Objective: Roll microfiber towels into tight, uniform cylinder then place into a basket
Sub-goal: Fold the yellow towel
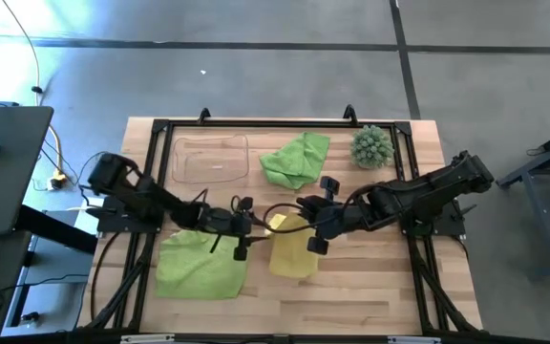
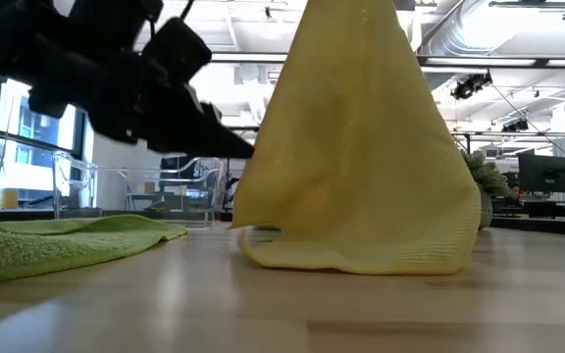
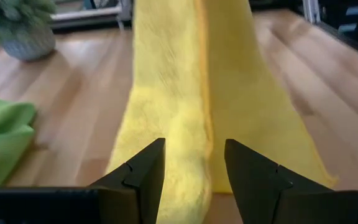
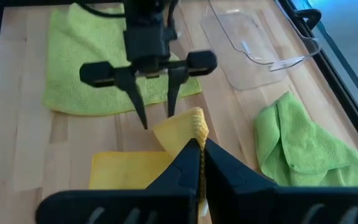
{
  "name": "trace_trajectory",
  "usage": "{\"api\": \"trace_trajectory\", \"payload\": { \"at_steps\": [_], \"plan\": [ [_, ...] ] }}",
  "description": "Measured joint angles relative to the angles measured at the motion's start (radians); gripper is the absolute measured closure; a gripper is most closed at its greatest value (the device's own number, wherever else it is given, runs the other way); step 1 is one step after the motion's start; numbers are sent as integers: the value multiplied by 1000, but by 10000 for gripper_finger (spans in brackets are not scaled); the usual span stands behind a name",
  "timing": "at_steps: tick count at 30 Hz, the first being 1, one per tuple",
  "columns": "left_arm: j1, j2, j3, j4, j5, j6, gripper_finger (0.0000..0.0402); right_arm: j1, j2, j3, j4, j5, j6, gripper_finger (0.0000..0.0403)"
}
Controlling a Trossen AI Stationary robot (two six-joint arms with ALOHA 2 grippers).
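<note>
On the wooden counter I see my right claw pinched shut on the yellow towel, lifting one edge into a tent — the rest lies on the boards. My left claw stands open just before that raised fold. The clear basket sits at the far side.

The yellow towel is a soft, fuzzy cloth with a fine woven grain, and the two green towels have the same matt pile. The basket is clear, glossy plastic. The counter is pale wood in smooth strips with a light shine
</note>
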Motion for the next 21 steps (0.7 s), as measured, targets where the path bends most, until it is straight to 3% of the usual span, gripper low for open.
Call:
{"api": "trace_trajectory", "payload": {
  "at_steps": [7,13,16,21],
  "plan": [
    [-16,86,46,0,-15,-21,247,0,0,0,-2,0,-1,403],
    [-16,138,68,-1,-184,-22,258,0,0,0,-9,0,0,403],
    [-15,150,75,-2,-249,-23,282,0,0,0,-13,0,-2,403],
    [-15,140,75,-19,-267,-21,350,10,-1,0,-32,34,-20,403]
  ]
}}
